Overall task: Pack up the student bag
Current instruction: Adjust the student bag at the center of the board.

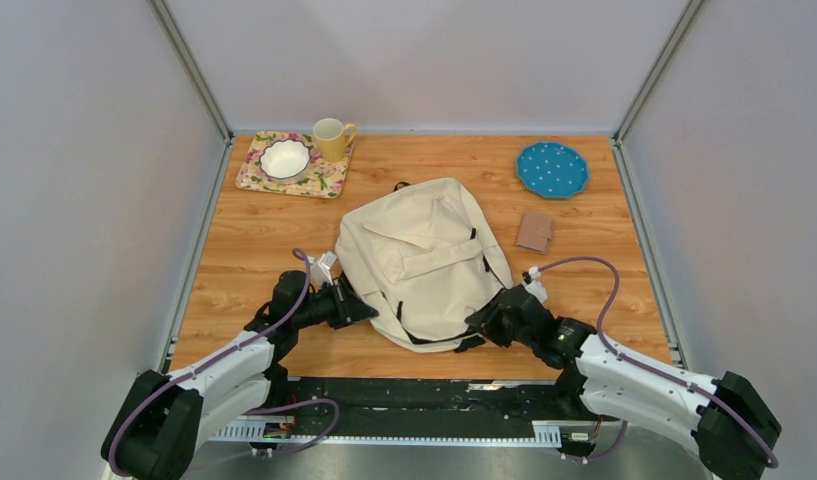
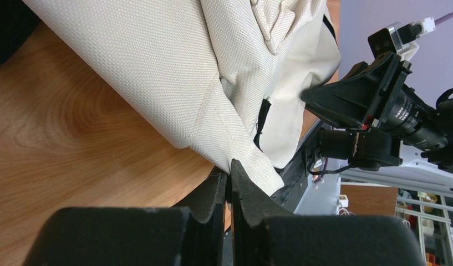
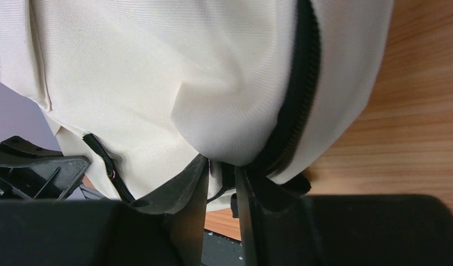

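Student bag [image 1: 424, 255] cloth is pinched in my left pincer [image 2: 228, 169], which is shut, while my right pincer [image 3: 221, 167] is opening around the cloth; thin fabric could slip free if I tug unevenly.

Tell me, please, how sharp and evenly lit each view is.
Top external: even, diffuse light, sharp throughout, only soft shadows around the student bag. Left wrist: the bag's weave is crisp, the left fingers dark and slightly soft. Right wrist: fabric sharp, gentle shading in its folds; the right fingers near-black and blurred.
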Robot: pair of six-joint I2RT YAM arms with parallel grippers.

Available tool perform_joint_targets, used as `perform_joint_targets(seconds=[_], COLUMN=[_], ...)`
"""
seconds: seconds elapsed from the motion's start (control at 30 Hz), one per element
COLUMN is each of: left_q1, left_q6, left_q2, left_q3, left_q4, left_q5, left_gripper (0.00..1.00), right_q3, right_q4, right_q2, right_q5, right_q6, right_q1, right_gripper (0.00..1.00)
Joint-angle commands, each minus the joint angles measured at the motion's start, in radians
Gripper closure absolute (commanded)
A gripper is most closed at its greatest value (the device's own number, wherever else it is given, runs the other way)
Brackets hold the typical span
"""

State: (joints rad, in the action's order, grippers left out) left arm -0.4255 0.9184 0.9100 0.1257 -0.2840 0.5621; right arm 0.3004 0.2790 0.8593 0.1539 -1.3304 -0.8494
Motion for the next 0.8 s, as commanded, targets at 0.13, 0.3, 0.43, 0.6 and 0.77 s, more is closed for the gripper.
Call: perform_joint_targets(seconds=[0.13,0.3,0.43,0.6,0.77], left_q1=[-0.004,-0.005,-0.004,-0.004,-0.004], left_q6=[0.022,0.02,0.019,0.014,0.01], left_q2=[-0.005,0.0,0.006,0.007,0.01], left_q3=[0.0,0.003,0.005,0.003,0.002], left_q4=[-0.081,-0.084,-0.087,-0.089,-0.093], left_q5=[0.078,0.081,0.084,0.084,0.084], left_gripper=[0.88,0.86,0.85,0.85,0.8], right_q3=[-0.035,0.046,0.12,0.224,0.354], right_q4=[0.189,0.279,0.261,0.171,0.045], right_q2=[-0.221,-0.387,-0.465,-0.292,0.045], right_q5=[0.018,0.012,0.016,-0.1,-0.238], right_q6=[0.117,0.198,0.249,0.374,0.407], right_q1=[0.006,0.006,0.004,0.006,0.001], right_gripper=[0.48,0.46,0.45,0.44,0.51])
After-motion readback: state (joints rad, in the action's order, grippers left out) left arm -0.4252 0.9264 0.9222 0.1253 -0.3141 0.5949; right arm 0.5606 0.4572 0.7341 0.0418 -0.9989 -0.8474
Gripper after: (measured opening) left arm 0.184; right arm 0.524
